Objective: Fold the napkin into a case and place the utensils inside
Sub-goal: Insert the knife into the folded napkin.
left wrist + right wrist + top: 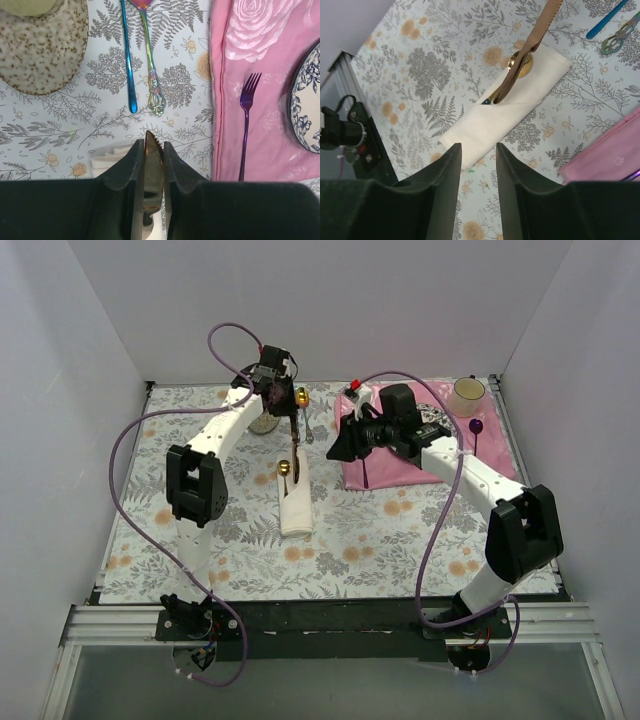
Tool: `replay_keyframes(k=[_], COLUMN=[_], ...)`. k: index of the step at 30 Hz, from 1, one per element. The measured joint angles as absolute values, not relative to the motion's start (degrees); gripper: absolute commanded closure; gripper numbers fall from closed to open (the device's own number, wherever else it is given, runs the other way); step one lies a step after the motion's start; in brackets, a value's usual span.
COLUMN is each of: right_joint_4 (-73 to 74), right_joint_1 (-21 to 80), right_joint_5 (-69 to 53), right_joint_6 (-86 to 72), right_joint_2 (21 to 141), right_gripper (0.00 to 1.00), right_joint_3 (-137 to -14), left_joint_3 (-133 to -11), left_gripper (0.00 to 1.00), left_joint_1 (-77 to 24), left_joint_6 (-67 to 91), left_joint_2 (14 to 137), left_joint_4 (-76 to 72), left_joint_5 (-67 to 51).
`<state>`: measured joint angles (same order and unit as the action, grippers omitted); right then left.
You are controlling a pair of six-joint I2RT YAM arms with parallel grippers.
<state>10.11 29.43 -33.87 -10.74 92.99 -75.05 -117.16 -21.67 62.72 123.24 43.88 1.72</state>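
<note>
Your left gripper [151, 149] clamps the knife [541, 30], handle toward six o'clock to enter the napkin [490, 120]; right gripper [478, 150] gapes empty.

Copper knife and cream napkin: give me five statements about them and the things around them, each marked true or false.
1. The left gripper is clamped on the slim copper-coloured knife. True.
2. The knife lies clear of the folded cream-white cloth napkin. False: its lower end meets the napkin at the fold.
3. The right gripper grips the napkin. False: its jaws stand open with nothing between them.
4. The purple fork lies on the pink rose-printed placemat. True.
5. The blue-handled spoon lies on the placemat. False: it lies on the grey floral tablecloth.
</note>
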Motion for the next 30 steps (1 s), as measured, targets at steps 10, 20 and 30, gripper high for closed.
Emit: replay_keyframes(k=[10,20,30], right_joint_4=[12.01,12.14,11.97], right_joint_1=[36.27,37.41,38.04], right_joint_5=[-31.22,-30.13,-31.05], right_joint_6=[6.52,12.75,18.98], right_joint_2=[90.28,88.86,88.71], right_gripper=[0.76,0.81,0.86], right_joint_3=[-68.79,-67.26,-65.60], left_joint_3=[-129.36,-129.45,-129.36], left_gripper=[1.00,1.00,1.00], left_joint_1=[-20.67,-20.10,-19.70], left_joint_6=[62.13,61.93,62.70], left_joint_2=[131.41,134.13,134.76], left_joint_4=[46.26,47.62,49.36], left_joint_5=[2.68,2.46,-0.21])
